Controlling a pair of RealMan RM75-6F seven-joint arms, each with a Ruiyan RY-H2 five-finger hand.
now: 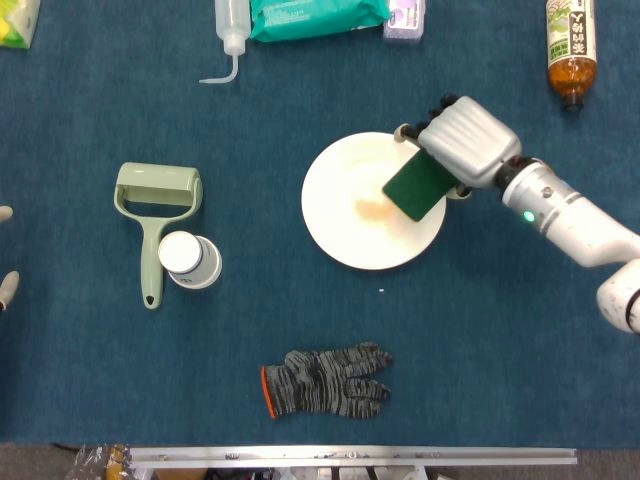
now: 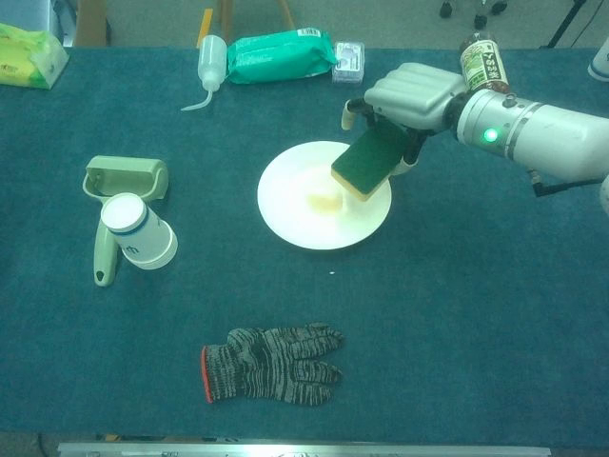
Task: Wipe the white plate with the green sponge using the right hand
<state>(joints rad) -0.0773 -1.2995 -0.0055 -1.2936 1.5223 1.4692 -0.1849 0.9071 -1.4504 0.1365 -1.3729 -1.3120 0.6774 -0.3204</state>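
On a blue desk [image 1: 500, 360], a white plate [image 1: 350, 225] sits at centre. Over its right side, the right hand [image 1: 462, 143] holds a green sponge [image 1: 414, 187], tilted. Only left fingertips [image 1: 5, 285] show; grip unclear.

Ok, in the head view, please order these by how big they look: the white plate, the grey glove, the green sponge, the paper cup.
Largest to smallest, as seen in the head view:
1. white plate
2. grey glove
3. paper cup and green sponge: they look alike, and the right hand hides part of the sponge, so I do not rank them.
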